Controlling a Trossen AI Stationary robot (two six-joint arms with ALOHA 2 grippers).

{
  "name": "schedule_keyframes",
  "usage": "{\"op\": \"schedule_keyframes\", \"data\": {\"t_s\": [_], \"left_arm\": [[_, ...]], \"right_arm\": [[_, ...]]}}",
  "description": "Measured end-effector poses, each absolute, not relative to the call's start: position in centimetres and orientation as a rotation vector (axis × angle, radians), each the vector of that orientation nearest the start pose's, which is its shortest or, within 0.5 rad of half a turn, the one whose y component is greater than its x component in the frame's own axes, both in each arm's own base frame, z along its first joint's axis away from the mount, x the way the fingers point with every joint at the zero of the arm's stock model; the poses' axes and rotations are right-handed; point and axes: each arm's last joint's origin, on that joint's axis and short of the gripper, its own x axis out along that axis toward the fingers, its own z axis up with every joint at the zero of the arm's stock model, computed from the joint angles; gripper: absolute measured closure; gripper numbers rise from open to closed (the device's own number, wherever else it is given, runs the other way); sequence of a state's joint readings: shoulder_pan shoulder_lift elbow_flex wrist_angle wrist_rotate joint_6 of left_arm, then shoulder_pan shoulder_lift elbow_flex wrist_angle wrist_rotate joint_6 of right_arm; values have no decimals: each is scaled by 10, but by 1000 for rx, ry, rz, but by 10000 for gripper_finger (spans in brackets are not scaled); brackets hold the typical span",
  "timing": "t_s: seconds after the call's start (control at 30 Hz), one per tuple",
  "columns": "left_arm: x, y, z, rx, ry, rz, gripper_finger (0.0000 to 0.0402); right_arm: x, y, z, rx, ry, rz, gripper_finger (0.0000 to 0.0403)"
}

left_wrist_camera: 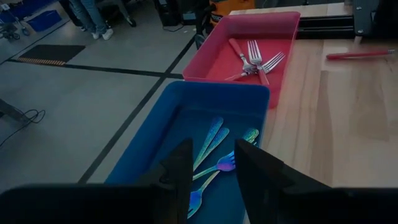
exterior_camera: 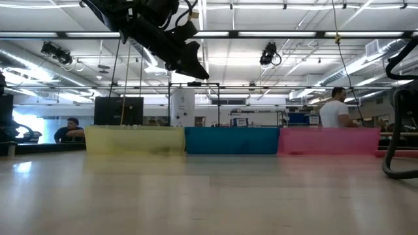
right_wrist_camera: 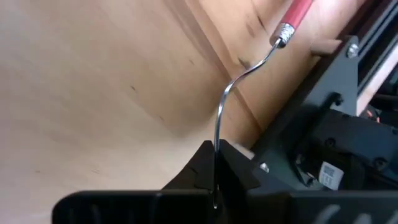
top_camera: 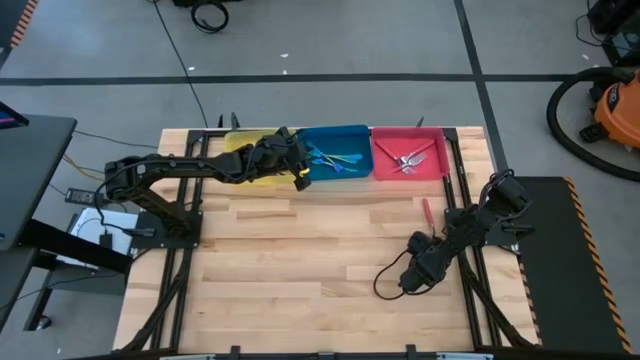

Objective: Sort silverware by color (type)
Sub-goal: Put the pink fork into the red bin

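orange shop vac [top_camera: 612, 112] parked on the floor off to the side, couple people [exterior_camera: 336, 108] hanging around way behind the table

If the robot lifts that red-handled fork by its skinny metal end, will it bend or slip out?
It probably stays stiff: the red-handled fork has a metal neck that keeps its curve. It might swing or slip, since the jaws of the right gripper pinch only the thin, shiny end, with the thicker handle sticking far out. It looks light, being so thin.

wooden table [top_camera: 300, 260], yellow bin [top_camera: 250, 143], blue bin [top_camera: 340, 133], red bin [top_camera: 408, 137], red-handled fork [top_camera: 427, 210]
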State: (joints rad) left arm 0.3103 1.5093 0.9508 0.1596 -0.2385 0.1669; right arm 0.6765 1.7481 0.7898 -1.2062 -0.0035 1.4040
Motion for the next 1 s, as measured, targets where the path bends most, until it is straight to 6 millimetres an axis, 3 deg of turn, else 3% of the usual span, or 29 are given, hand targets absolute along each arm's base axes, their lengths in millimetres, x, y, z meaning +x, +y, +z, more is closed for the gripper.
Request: {"op": "schedule_keyframes", "data": {"t_s": [0.23, 0.47, 0.77, 1.0], "left_arm": [[314, 108, 251, 146, 448, 506, 283], [314, 108, 251, 146, 448, 506, 283], [314, 108, 250, 146, 456, 505, 283], [314, 108, 250, 146, 456, 505, 283]], "right_arm": [[160, 129, 129, 129, 1793, -1056, 395], [162, 129, 166, 153, 1733, -1102, 396], [163, 117, 230, 267, 1443, -1035, 396], [175, 89, 267, 261, 1133, -1009, 396]]}}
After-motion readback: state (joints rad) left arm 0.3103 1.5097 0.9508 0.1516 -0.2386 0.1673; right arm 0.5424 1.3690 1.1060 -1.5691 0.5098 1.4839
